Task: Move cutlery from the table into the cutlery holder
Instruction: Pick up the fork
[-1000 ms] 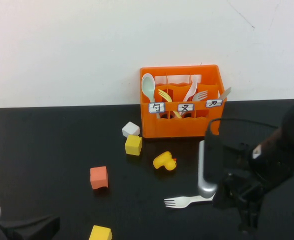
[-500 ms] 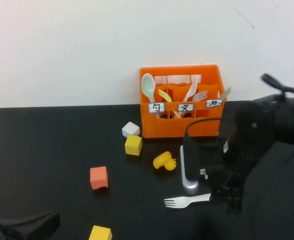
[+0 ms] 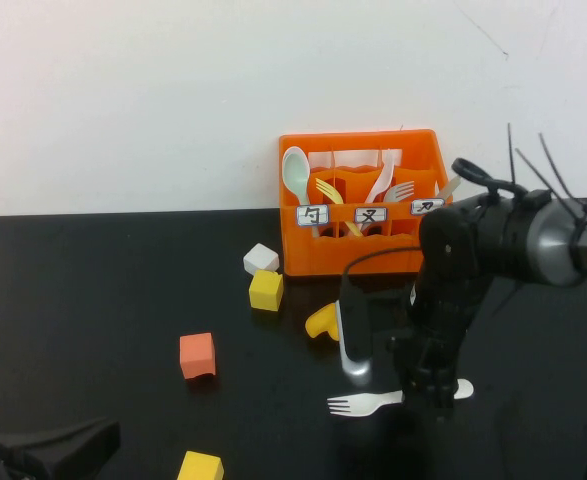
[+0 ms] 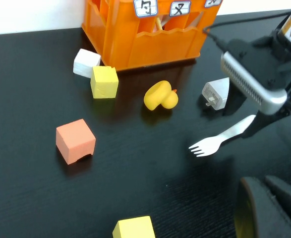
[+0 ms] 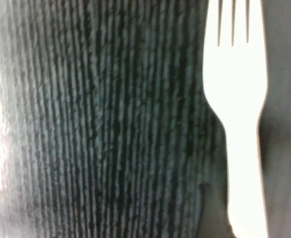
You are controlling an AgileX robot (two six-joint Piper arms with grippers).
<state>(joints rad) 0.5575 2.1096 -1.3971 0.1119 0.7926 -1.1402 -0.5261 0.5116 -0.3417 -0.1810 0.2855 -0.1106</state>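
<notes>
The white fork (image 3: 365,403) is being seen lying flat on the table (image 3: 93,290), in front of the holder (image 3: 361,203) and well apart from it, with its tines pointing toward the robot's left. The right gripper (image 3: 430,388) is being held low over the fork's handle, pointing down at the table; its fingers are being kept spread, and nothing is being pinched between them. In the right wrist view the fork (image 5: 240,109) is being shown close up against the table's grain. The yellow fork (image 3: 382,180) is being kept upright inside the holder, in a middle compartment. A yellow duck (image 3: 322,320) is being partly hidden by the right arm, between the holder and the white fork. A white charger (image 4: 216,93) is being seen on the table just beside the duck (image 4: 160,95). The left gripper (image 4: 264,210) is being held near the table's front edge, far from the holder, with its fingers pressed together and nothing between them
</notes>
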